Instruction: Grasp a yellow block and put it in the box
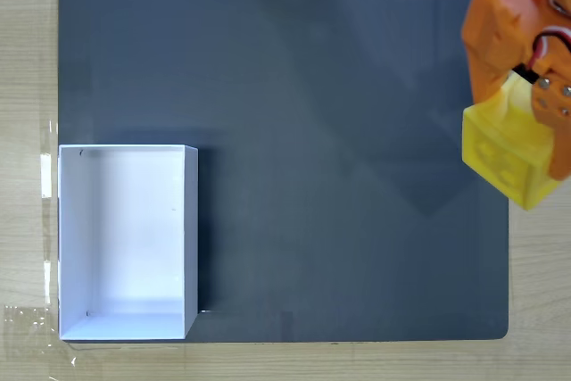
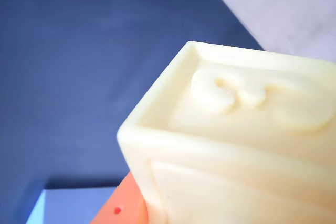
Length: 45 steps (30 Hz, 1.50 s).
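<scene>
I have the yellow block [image 1: 504, 153] pinched in the gripper [image 1: 535, 122], lifted far right of the box [image 1: 189, 229] in the fixed view. I'd carry it level over the mat [image 1: 312, 86], centre it above that 1 opening, then release low.

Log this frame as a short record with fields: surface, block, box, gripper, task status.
surface: dark grey mat on a light wood table
block: yellow block at the right edge of the fixed view, held in the gripper; close up in the wrist view
box: white box, open top, nothing inside, at the mat's lower left in the fixed view
gripper: orange gripper, shut on the block
task status: block grasped, not yet in the box
</scene>
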Each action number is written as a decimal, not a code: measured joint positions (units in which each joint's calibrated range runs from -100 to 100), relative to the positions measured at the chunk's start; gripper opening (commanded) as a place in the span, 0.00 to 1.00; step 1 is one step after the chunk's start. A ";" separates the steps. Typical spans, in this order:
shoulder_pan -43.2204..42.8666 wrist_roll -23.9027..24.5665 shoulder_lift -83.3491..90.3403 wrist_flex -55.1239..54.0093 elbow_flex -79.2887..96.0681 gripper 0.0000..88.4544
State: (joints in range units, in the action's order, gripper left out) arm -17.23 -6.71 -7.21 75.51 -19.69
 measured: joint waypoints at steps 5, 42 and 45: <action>9.72 0.00 7.42 -11.34 -0.27 0.28; 47.68 -0.11 1.26 -50.54 32.16 0.29; 47.50 -0.11 -0.67 -50.54 32.16 0.29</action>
State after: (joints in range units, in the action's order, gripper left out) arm 30.27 -6.81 -7.88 24.97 12.47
